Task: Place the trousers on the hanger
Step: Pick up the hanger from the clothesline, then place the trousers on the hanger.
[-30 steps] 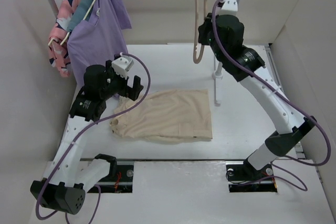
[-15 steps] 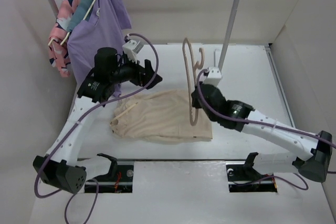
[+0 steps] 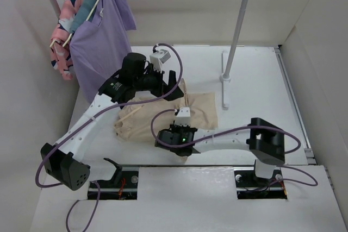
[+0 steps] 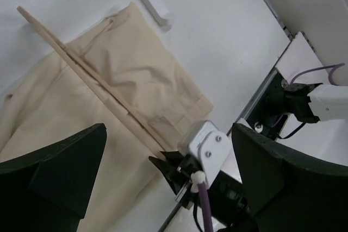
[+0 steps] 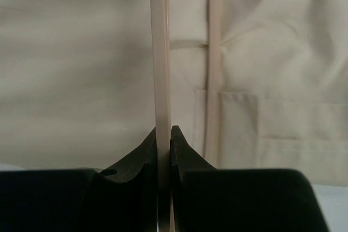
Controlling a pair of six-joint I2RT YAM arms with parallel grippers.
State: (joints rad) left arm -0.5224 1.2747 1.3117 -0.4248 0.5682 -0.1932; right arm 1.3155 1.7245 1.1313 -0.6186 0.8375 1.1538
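The beige trousers (image 3: 202, 110) lie flat on the white table (image 3: 255, 74). My right gripper (image 3: 165, 136) is low at their near edge, shut on the thin pale hanger (image 5: 160, 52). The hanger's bars run out from the jaws across the cloth (image 5: 81, 52), close above it. From the left wrist, the hanger (image 4: 92, 82) slants over the trousers (image 4: 130, 52) to the right gripper's black fingers (image 4: 163, 162). My left gripper (image 3: 175, 92) hovers open above the trousers' far side, nothing between its fingers (image 4: 60, 172). In the top view the right arm hides part of the hanger.
A clothes rack stands at the back: its pole (image 3: 239, 31) and white foot (image 3: 224, 88) are right of the trousers. A purple shirt (image 3: 103, 36) and a pink patterned garment (image 3: 64, 25) hang at its left end. Walls close in both sides.
The right arm has swung down from the rail with the hanger and now holds it low over the trousers. The left arm has reached right, over the trousers, still open.
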